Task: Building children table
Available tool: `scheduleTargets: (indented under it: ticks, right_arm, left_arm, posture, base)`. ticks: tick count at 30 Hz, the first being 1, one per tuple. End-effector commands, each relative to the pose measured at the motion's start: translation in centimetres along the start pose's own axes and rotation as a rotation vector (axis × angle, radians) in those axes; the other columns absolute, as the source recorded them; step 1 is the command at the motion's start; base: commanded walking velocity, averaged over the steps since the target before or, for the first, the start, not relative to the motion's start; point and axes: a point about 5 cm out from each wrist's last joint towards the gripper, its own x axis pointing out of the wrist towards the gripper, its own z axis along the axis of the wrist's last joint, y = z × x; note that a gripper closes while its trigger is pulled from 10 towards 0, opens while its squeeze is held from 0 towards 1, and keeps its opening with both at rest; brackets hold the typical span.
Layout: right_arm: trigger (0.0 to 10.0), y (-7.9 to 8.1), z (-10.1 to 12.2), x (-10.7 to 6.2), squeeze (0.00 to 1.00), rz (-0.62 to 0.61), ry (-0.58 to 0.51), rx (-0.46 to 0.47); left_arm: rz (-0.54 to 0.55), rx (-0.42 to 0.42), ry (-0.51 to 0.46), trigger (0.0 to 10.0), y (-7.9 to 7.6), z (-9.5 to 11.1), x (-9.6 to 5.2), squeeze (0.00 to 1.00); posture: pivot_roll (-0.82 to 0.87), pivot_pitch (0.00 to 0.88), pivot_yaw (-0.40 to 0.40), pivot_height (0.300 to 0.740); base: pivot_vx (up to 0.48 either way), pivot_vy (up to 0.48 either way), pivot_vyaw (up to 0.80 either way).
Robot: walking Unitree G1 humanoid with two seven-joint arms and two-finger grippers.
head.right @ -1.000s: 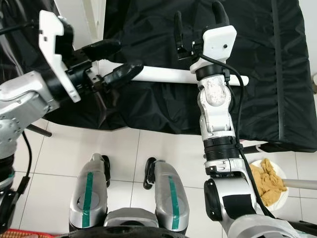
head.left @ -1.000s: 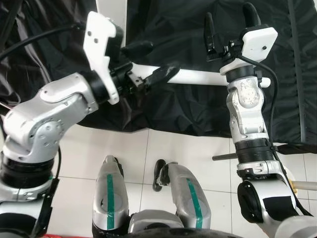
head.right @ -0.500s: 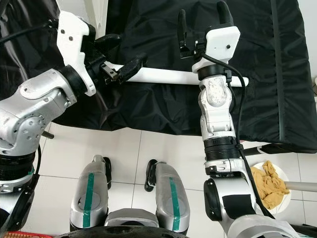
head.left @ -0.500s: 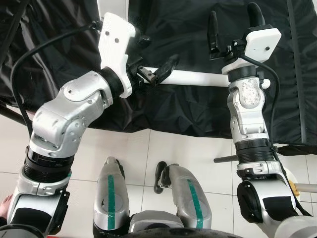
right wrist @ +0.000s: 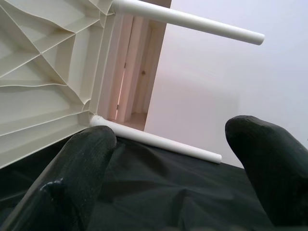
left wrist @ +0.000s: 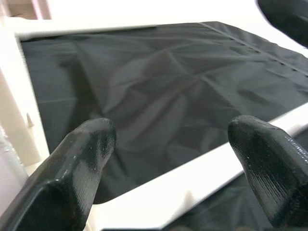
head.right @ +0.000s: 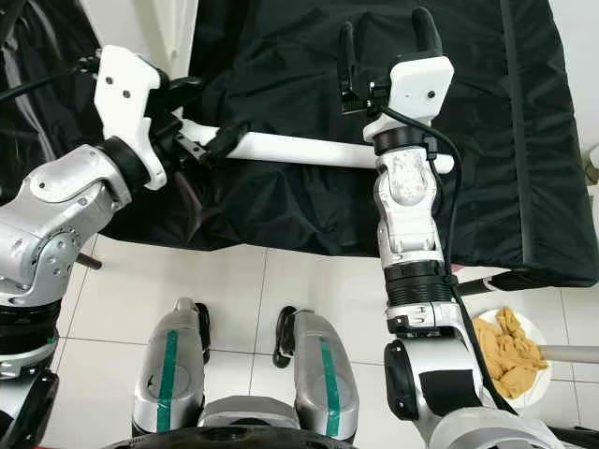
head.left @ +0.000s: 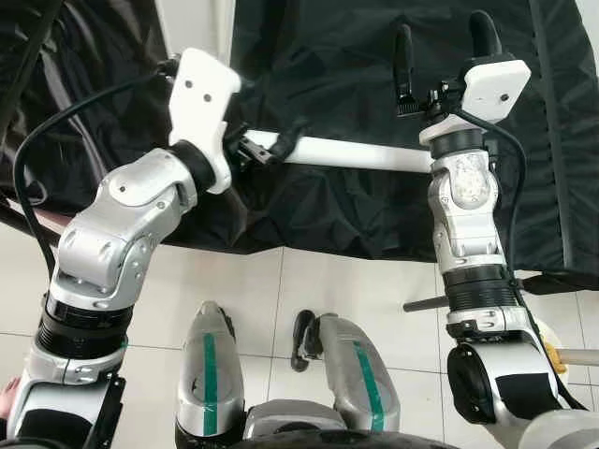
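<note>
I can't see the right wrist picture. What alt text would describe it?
Between two open black fingers, the ribbed underside of a white plastic table shows, with two white legs attached, lying over black cloth before a pale wall.

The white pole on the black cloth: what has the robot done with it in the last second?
The left gripper has moved along the white pole toward its left end, its jaws open around it, not clamped. The left arm has swung in and turned. The pole itself has shifted a little to the left on the black cloth. The right gripper stays raised and open above the pole.
</note>
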Motion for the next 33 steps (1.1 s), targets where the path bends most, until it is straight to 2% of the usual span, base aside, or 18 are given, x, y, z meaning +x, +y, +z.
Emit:
scheduleTargets:
  ticks: [1,6,15,26,30,32,33]
  right_arm:
    - [10.0,-0.1,-0.5,-0.5,0.0,-0.007,0.018,-0.006]
    - [10.0,-0.1,-0.5,-0.5,0.0,-0.007,0.02,-0.006]
    - [10.0,0.1,-0.6,-0.5,0.0,-0.002,0.019,-0.004]
    - [10.0,-0.1,-0.5,-0.5,0.0,-0.01,0.016,-0.011]
    - [10.0,-0.1,-0.5,-0.5,0.0,-0.011,0.015,-0.009]
    - [10.0,0.0,-0.5,-0.5,0.0,-0.007,0.015,-0.008]
    - [10.0,0.0,-0.5,-0.5,0.0,-0.007,0.015,-0.008]
  left_arm:
    - [0.357,-0.016,0.051,10.0,2.2,-1.0,-0.5,0.0]
    - [0.416,-0.039,0.041,10.0,2.3,-1.1,-0.5,0.0]
    - [0.416,-0.031,0.048,10.0,2.1,-1.4,-0.6,0.0]
    - [0.455,0.047,0.092,10.0,4.5,-2.0,-1.3,0.0]
    - [0.438,0.064,0.084,10.0,4.4,-1.6,-1.0,0.0]
    - [0.382,0.048,0.048,10.0,3.0,-1.1,0.0,0.0]
    - [0.382,0.048,0.048,10.0,3.0,-1.1,0.0,0.0]
  posture:
    - [0.17,0.093,-0.098,0.74]
    - [0.17,0.096,-0.1,0.74]
    - [0.18,0.096,-0.102,0.74]
    - [0.16,0.094,-0.098,0.74]
    - [0.16,0.094,-0.097,0.74]
    - [0.16,0.095,-0.098,0.74]
    - [0.16,0.095,-0.098,0.74]
  base:
    - [0.0,0.0,0.0]
    - [0.0,0.0,0.0]
    - [0.0,0.0,0.0]
    - [0.0,0.0,0.0]
    - [0.0,0.0,0.0]
    - [0.0,0.0,0.0]
    - [0.0,0.0,0.0]
